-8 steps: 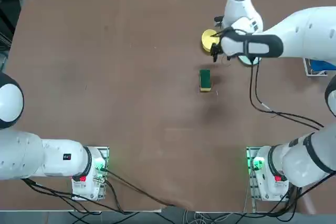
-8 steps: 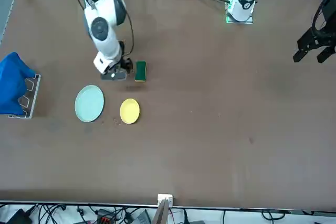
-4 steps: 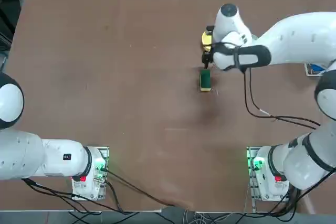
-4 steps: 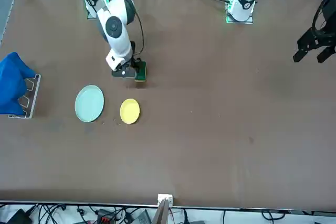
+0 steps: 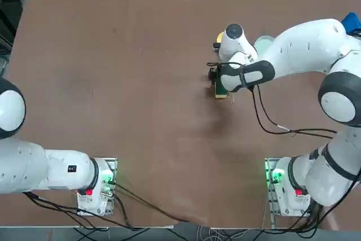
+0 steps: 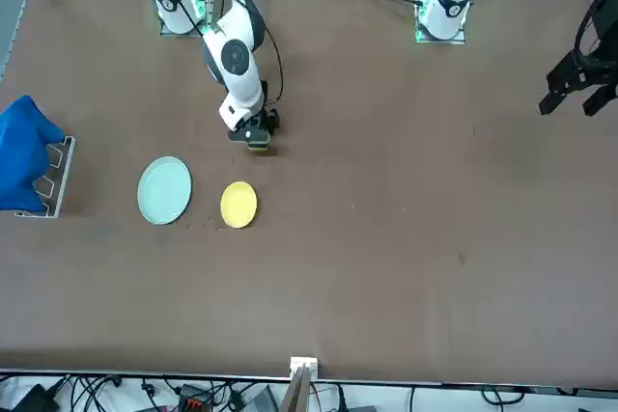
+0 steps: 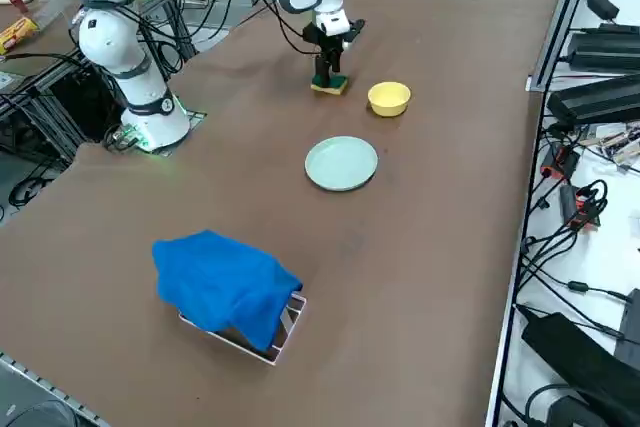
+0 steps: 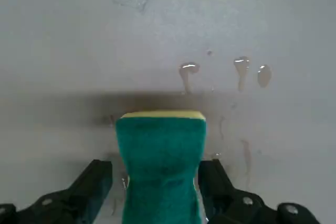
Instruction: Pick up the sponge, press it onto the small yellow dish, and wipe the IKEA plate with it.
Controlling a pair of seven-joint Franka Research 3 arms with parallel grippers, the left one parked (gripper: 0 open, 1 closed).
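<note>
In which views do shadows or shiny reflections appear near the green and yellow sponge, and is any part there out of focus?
Right wrist view: a dark band of shadow crosses the table beyond the green-topped yellow foam sponge, small wet drops glint, and the open right gripper straddling the sponge looks soft. Top view: the right arm hides most of the sponge; a faint shadow lies below it.

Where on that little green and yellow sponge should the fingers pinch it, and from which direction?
Across its two long sides, coming straight down from above. The sponge lies flat on the table, green side up, and its sides are slightly waisted. The right gripper is open, one finger on each side.
</note>
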